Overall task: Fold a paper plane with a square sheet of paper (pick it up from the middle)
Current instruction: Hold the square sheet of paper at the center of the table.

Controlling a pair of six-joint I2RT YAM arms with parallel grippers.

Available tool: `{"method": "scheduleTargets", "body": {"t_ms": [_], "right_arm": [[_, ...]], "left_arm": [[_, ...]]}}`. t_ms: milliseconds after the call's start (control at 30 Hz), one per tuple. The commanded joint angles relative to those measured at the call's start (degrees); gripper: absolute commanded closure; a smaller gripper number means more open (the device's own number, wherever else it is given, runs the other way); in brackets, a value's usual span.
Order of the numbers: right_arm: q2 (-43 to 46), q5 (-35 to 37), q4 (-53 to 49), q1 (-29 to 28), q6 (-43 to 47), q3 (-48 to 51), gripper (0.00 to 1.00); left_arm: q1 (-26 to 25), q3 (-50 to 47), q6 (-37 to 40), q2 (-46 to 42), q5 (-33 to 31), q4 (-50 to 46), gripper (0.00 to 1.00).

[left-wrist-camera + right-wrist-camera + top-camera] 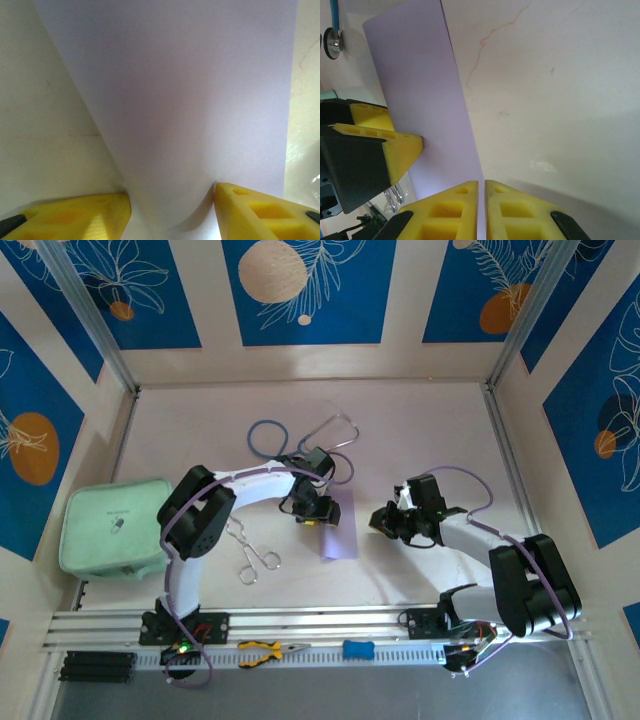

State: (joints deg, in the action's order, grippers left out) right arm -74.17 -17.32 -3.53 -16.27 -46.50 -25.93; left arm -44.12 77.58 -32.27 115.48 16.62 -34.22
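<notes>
My right gripper (481,186) has its fingers pressed together on the near edge of the square sheet of paper (420,85). My left gripper (172,197) is spread, and the sheet's bowed end sits between its fingers. The sheet is mid-table (560,100), between the two grippers in the top view.

Lilac paper (190,100) between left hand (172,200)'s fingers (260,212)
</notes>
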Motion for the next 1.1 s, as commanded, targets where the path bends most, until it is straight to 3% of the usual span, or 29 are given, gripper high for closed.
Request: {"method": "scheduleTargets", "body": {"t_ms": [0,1067], "right_arm": [[-0.7,-0.8,-0.9,0.0,1.0,-1.3,0.87],[-1.3,-1.2,-0.7,-0.1,1.0,-1.5,0.86]], "left_arm": [[-0.6,-3.4,-0.4,6.0,-5.7,3.1,0.44],[-0.6,-2.9,0.4,7.2,-5.1,3.4,0.43]]}}
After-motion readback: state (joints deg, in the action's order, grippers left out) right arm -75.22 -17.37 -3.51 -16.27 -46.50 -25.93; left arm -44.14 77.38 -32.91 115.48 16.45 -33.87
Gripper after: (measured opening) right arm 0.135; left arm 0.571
